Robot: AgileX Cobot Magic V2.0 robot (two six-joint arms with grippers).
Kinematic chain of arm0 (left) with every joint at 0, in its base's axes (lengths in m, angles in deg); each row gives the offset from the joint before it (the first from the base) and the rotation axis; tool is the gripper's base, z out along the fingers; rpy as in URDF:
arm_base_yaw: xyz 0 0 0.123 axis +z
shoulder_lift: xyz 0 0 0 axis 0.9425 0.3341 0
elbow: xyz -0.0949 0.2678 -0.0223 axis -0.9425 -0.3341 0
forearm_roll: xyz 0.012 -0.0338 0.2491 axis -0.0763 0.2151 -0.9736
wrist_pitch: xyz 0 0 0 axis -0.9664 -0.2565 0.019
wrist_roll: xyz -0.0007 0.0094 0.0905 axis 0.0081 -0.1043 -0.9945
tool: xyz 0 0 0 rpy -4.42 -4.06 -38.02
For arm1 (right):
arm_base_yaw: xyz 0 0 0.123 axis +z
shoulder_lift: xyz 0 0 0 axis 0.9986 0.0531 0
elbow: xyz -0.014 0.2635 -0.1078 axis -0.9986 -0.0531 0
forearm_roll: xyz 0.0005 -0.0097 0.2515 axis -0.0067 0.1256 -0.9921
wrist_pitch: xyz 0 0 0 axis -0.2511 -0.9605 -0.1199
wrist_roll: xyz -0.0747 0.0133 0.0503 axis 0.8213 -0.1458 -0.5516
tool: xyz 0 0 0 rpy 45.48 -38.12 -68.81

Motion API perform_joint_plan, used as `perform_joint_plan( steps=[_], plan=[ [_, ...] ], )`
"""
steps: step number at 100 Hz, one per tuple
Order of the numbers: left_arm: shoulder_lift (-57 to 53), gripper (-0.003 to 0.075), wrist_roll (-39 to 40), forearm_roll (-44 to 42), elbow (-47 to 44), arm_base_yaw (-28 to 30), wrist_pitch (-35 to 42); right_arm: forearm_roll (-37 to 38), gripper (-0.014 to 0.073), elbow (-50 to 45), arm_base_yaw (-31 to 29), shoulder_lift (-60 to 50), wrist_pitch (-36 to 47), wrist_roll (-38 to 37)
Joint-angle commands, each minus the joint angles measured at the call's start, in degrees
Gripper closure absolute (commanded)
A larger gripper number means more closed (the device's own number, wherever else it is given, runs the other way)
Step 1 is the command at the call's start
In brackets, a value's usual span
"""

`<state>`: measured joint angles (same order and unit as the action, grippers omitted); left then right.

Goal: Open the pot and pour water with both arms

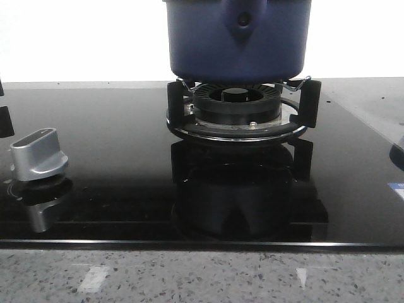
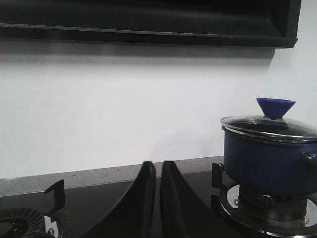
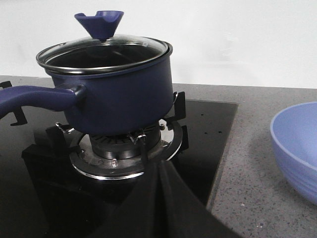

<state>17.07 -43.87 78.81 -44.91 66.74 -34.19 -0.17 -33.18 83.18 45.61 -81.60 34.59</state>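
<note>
the pot (image 1: 237, 41) stands on the burner (image 1: 237, 108) in the upper middle of the front view, dark blue, with its top cut by the frame edge and its triangular handle mount facing the camera. the burner sits on a black glass stove top (image 1: 113, 158), and a silver knob (image 1: 39, 153) stands at the left side of this view. in the right wrist view the pot (image 3: 119, 96) fills the upper left, with a glass lid (image 3: 104, 53) closed on it, a blue lid knob (image 3: 99, 24) on top and a long blue handle (image 3: 34, 96) going to the left edge. a light blue bowl (image 3: 296, 148) rests on the grey counter (image 3: 247, 163) at the right edge, well apart from the pot. the right gripper (image 3: 161, 171) shows at the bottom centre, its fingers pressed together with nothing between them, near the burner ring but not touching the pot. in the left wrist view the left gripper (image 2: 157, 171) is at the bottom centre, with only a thin gap between the fingers and nothing held, and the pot (image 2: 270, 161) is at the right side, apart from it.
</note>
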Motion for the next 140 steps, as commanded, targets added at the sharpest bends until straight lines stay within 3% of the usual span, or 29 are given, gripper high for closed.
perform_joint_plan(
  steps=[1,22,29,34,46,51,56,99,109,140],
  plan=[
    [0.6,0.0741,-0.1,1.7,1.3,-0.3,0.7,-2.0,0.0645,1.5,0.0,0.2,1.6,0.6],
    [0.6,0.0741,0.0,1.1,1.3,-0.3,0.7,-2.0,0.0645,1.5,0.0,0.2,1.6,0.6],
    [0.6,0.0741,4.6,-5.3,1.3,-0.3,1.3,-2.0,0.0645,1.5,0.0,0.2,1.6,0.6],
    [0.6,0.0740,15.8,-15.0,1.3,-0.1,2.7,-2.0,0.0645,1.5,0.0,0.2,1.6,0.6],
    [0.6,0.0741,61.2,-53.9,1.1,0.4,3.5,-2.0,0.0645,1.5,0.0,0.2,1.6,0.6],
    [0.6,0.0741,74.2,-65.5,0.4,0.4,3.7,-2.0,0.0645,1.5,0.0,0.2,1.6,0.6],
    [0.6,0.0741,80.8,-72.0,-0.7,0.4,4.4,-2.0,0.0645,1.5,0.0,0.2,1.6,0.6],
    [-6.6,0.0741,81.7,-74.5,-16.8,0.9,14.4,-2.0,0.0645,1.5,0.0,0.2,1.4,0.6],
    [-6.6,0.0741,81.7,-74.4,-16.7,0.9,9.8,-2.0,0.0645,1.5,0.0,0.2,1.4,0.6],
    [-6.6,0.0741,81.7,-74.4,-16.6,0.7,9.5,-2.0,0.0645,1.5,0.0,0.2,1.4,0.6]
  ],
)
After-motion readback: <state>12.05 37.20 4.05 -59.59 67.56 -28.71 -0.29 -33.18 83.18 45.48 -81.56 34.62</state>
